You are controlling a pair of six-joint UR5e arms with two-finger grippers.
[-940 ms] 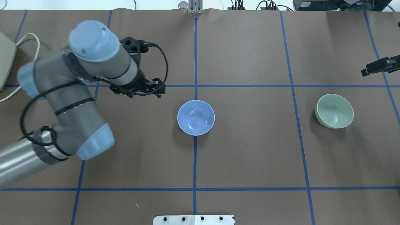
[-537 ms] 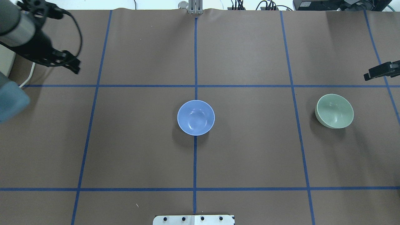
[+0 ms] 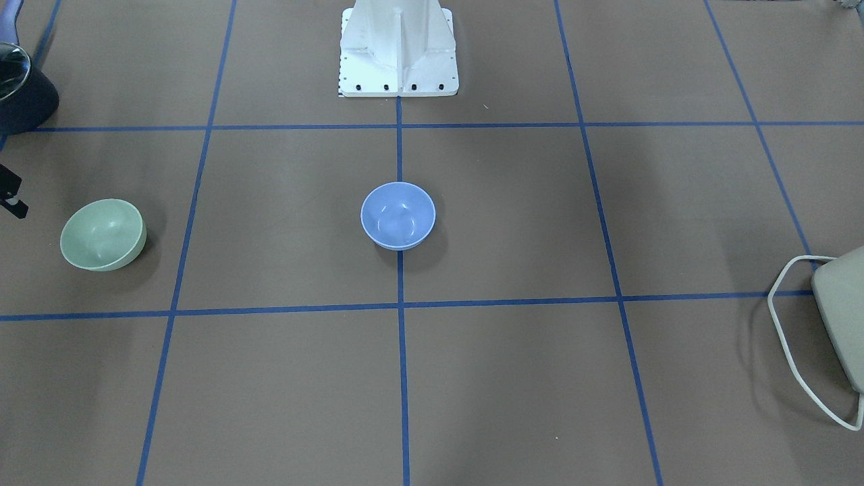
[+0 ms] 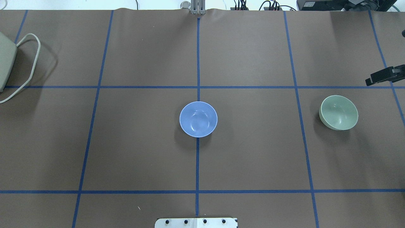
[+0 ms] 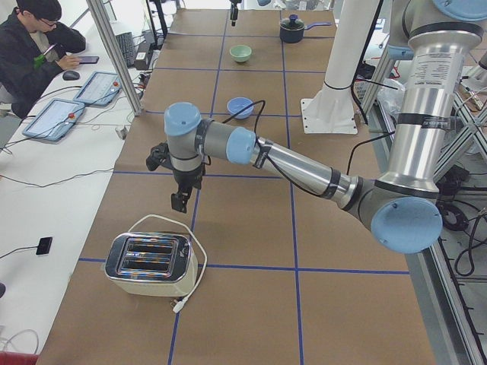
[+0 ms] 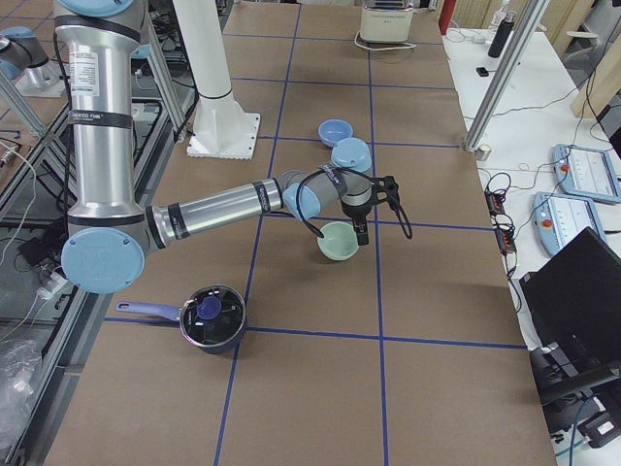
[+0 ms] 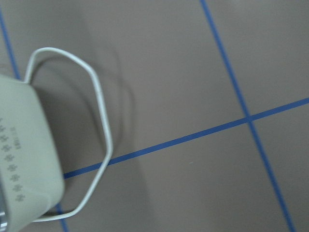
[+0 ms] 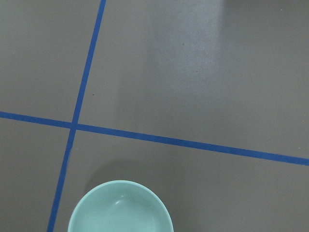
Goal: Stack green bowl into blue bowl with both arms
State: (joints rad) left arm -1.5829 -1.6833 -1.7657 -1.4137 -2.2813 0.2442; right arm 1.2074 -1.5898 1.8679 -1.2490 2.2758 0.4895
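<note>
The green bowl (image 4: 339,113) sits upright on the right part of the table; it also shows in the front view (image 3: 102,234) and at the bottom edge of the right wrist view (image 8: 120,209). The blue bowl (image 4: 198,119) sits upright at the table's centre, empty. My right gripper (image 4: 371,79) pokes in from the right edge, just beyond the green bowl and above the table (image 6: 362,233); I cannot tell if it is open. My left gripper (image 5: 180,201) shows only in the exterior left view, hanging above the table near the toaster, far from both bowls.
A cream toaster (image 4: 4,63) with a white cord (image 7: 99,121) stands at the table's left end. A dark pot (image 6: 209,318) sits at the right end near the robot's side. The white pedestal (image 3: 398,47) stands at the near middle edge.
My left arm has swung left, away from the blue bowl and out of the overhead view. The right gripper has barely shifted. Neither bowl has moved.
</note>
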